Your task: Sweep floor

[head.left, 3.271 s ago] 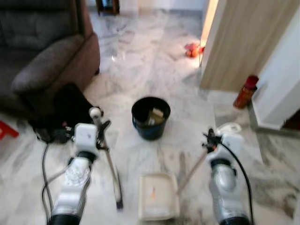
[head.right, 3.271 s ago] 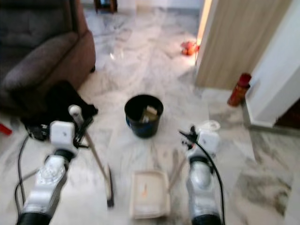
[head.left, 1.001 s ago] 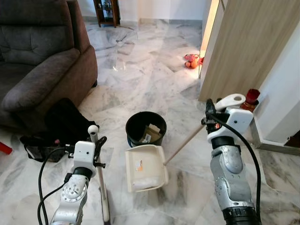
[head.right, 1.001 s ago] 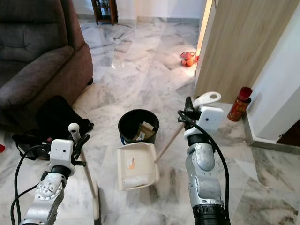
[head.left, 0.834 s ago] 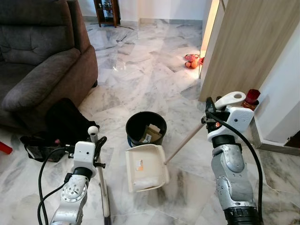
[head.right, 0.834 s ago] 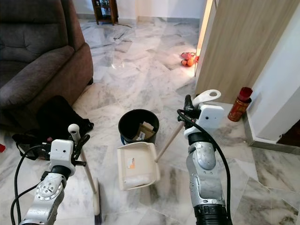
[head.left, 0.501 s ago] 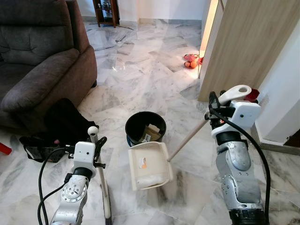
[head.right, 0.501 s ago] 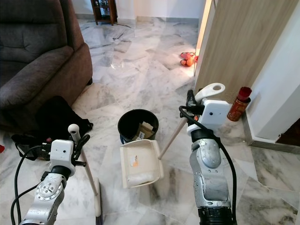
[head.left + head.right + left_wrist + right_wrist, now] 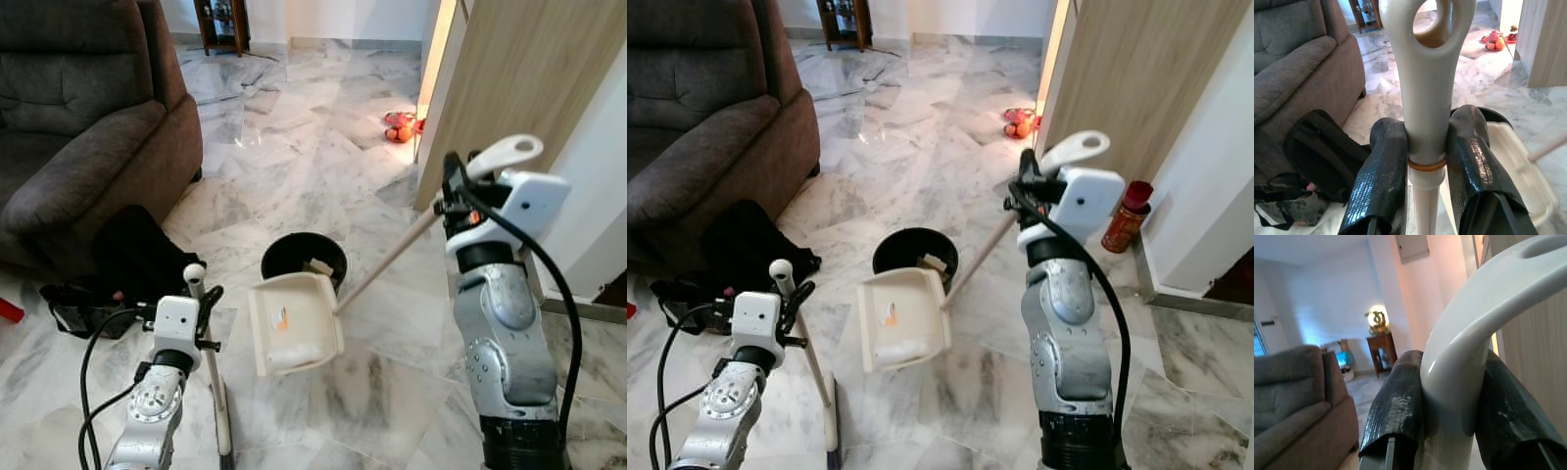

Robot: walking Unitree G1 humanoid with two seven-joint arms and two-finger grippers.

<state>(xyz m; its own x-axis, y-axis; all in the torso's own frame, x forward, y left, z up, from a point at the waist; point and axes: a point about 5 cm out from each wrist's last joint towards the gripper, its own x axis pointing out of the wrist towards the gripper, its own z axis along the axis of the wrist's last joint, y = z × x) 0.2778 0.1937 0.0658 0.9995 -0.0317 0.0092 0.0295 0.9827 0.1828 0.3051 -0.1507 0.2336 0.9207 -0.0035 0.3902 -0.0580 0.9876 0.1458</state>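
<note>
My right gripper (image 9: 453, 192) is shut on the top of the long handle (image 9: 1474, 323) of a cream dustpan (image 9: 294, 323). The pan hangs tilted above the floor, just in front of a black bin (image 9: 294, 255) that holds some scraps. It covers the bin's near rim. My left gripper (image 9: 1426, 122) is shut on the cream handle of a broom (image 9: 1425, 93). The broom stands nearly upright at my left, with its brush (image 9: 223, 431) on the marble floor.
A dark grey sofa (image 9: 88, 117) stands at the left, with a black bag (image 9: 137, 250) and a second bag at its foot. A wooden partition (image 9: 509, 78) and white wall rise at the right, a red bottle (image 9: 1122, 220) at their base. Oranges (image 9: 399, 127) lie further off.
My right arm has risen and carried the dustpan up off the floor and leftwards, against the front of the bin. The left arm and broom have barely moved.
</note>
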